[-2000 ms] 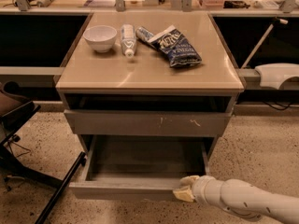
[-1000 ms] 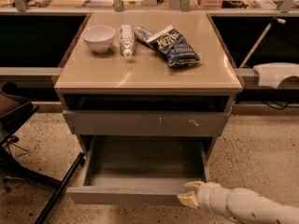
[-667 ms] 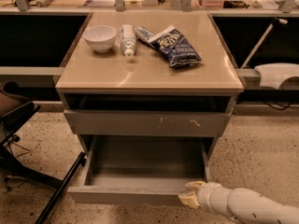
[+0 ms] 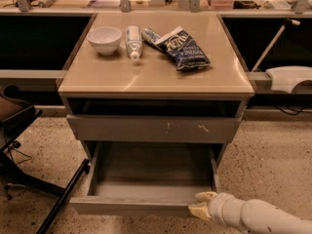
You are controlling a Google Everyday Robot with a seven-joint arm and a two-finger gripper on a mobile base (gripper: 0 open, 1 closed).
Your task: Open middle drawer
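Gripper [image 4: 201, 204] sits low right, fingers [image 4: 205, 196] pinching the right end of the middle drawer [image 4: 131, 205] front, one over the rim and one on the face. Middle drawer stands pulled out under the scratched drawer front [image 4: 151, 128]. Tabletop [image 4: 97, 77] carries a white bowl [image 4: 104, 39], a bottle [image 4: 132, 40] and a blue bag [image 4: 183, 48].

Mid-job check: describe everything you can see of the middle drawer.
The middle drawer is grey, handleless and looks like painted metal. It stands pulled well out below the scratched drawer front, with nothing visible in its shallow tray and its long plain front toward the camera. The pincer sits at the front's right end, apparently touching its top edge.
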